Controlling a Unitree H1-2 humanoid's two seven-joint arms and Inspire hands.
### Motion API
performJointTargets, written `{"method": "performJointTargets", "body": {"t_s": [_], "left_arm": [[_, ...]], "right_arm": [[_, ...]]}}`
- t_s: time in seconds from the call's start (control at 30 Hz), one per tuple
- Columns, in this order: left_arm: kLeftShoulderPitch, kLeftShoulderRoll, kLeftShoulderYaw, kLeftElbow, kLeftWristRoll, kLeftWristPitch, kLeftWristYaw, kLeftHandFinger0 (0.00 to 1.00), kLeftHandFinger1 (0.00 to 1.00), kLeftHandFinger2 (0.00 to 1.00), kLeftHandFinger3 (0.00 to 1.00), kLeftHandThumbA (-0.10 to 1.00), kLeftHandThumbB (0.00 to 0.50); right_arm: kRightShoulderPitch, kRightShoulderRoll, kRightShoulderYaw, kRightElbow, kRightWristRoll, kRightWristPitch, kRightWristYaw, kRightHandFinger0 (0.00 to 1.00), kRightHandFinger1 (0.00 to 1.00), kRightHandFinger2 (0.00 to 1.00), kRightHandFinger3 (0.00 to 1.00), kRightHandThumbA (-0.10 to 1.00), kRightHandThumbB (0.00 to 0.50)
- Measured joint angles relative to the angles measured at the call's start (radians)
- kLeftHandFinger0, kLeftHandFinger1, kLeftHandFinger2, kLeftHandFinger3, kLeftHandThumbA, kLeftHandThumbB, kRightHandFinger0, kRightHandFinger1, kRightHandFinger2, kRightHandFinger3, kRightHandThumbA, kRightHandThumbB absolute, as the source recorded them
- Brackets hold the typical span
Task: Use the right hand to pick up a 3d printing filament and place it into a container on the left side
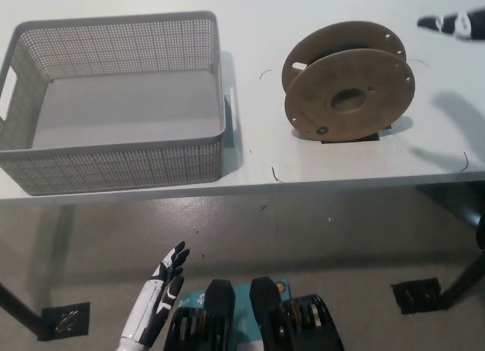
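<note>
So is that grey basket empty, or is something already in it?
Empty: the grey basket shows only its bare floor, and the filament spool stands on the table outside it.

grey perforated basket (114, 150), brown cardboard spool (350, 99), white table (258, 32)

Looks like a lab or workshop test bay, not a home. Plain white tabletop (250, 10) with thin pen marks and a black tape patch (350, 138) marking spots near its front edge. Bare grey concrete floor (303, 230) below, scuffed, with a black floor plate (64, 321) under the tabletop's left end. Cardboard filament spool (348, 86) and grey perforated basket (114, 165) suit a maker space.
</note>
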State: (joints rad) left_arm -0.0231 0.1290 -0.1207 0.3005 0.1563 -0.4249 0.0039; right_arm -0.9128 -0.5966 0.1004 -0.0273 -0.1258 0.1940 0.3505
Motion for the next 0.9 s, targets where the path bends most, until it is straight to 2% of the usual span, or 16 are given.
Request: {"method": "performJointTargets", "body": {"t_s": [0.07, 0.1, 0.13, 0.17, 0.3, 0.33, 0.37, 0.63, 0.7, 0.77, 0.9], "left_arm": [[0.001, 0.002, 0.000, 0.000, -0.001, -0.001, 0.000, 1.00, 1.00, 1.00, 1.00, 1.00, 0.437], [0.001, 0.002, 0.000, 0.000, -0.001, -0.001, 0.000, 1.00, 1.00, 1.00, 1.00, 1.00, 0.436], [0.001, 0.002, 0.000, 0.000, -0.001, -0.001, 0.000, 1.00, 1.00, 1.00, 1.00, 1.00, 0.426], [0.001, 0.003, -0.001, 0.000, -0.001, -0.001, 0.000, 1.00, 1.00, 1.00, 1.00, 1.00, 0.424], [0.001, 0.004, -0.001, 0.000, -0.002, -0.002, 0.000, 1.00, 1.00, 1.00, 1.00, 1.00, 0.404], [0.001, 0.004, -0.001, 0.000, -0.001, -0.002, 0.000, 1.00, 1.00, 1.00, 1.00, 1.00, 0.398], [0.001, 0.004, -0.002, 0.000, -0.001, -0.002, 0.000, 1.00, 1.00, 1.00, 1.00, 1.00, 0.397], [0.001, 0.008, -0.002, 0.000, -0.001, -0.002, 0.000, 1.00, 1.00, 1.00, 1.00, 1.00, 0.408], [0.001, 0.009, -0.002, 0.000, -0.001, -0.002, 0.000, 1.00, 1.00, 1.00, 1.00, 1.00, 0.409], [0.001, 0.010, -0.002, 0.000, -0.001, -0.002, 0.000, 1.00, 1.00, 1.00, 1.00, 1.00, 0.408], [0.001, 0.013, -0.002, 0.001, 0.002, -0.002, 0.000, 1.00, 1.00, 1.00, 1.00, 1.00, 0.416]], "right_arm": [[-0.058, -0.016, 0.042, 0.072, -0.007, 0.026, 0.038, 1.00, 1.00, 1.00, 1.00, 1.00, 0.372], [-0.090, -0.023, 0.068, 0.108, -0.011, 0.035, 0.056, 1.00, 1.00, 1.00, 1.00, 1.00, 0.400], [-0.114, -0.027, 0.089, 0.146, -0.015, 0.043, 0.075, 1.00, 1.00, 1.00, 1.00, 1.00, 0.455], [-0.141, -0.031, 0.111, 0.183, -0.018, 0.051, 0.094, 1.00, 1.00, 1.00, 1.00, 1.00, 0.475], [-0.236, -0.035, 0.193, 0.310, -0.033, 0.085, 0.177, 1.00, 1.00, 1.00, 1.00, 1.00, 0.426], [-0.251, -0.035, 0.208, 0.329, -0.033, 0.098, 0.202, 1.00, 1.00, 1.00, 1.00, 1.00, 0.437], [-0.263, -0.034, 0.221, 0.347, -0.033, 0.108, 0.221, 1.00, 1.00, 1.00, 1.00, 1.00, 0.425], [-0.345, 0.000, 0.314, 0.498, -0.026, 0.167, 0.385, 1.00, 1.00, 1.00, 1.00, 1.00, 0.338], [-0.373, 0.015, 0.337, 0.539, -0.024, 0.172, 0.435, 1.00, 1.00, 1.00, 1.00, 1.00, 0.350], [-0.393, 0.029, 0.344, 0.565, -0.022, 0.173, 0.461, 1.00, 1.00, 1.00, 1.00, 1.00, 0.316], [-0.456, 0.077, 0.368, 0.653, -0.020, 0.170, 0.522, 1.00, 1.00, 1.00, 1.00, 1.00, 0.308]]}}
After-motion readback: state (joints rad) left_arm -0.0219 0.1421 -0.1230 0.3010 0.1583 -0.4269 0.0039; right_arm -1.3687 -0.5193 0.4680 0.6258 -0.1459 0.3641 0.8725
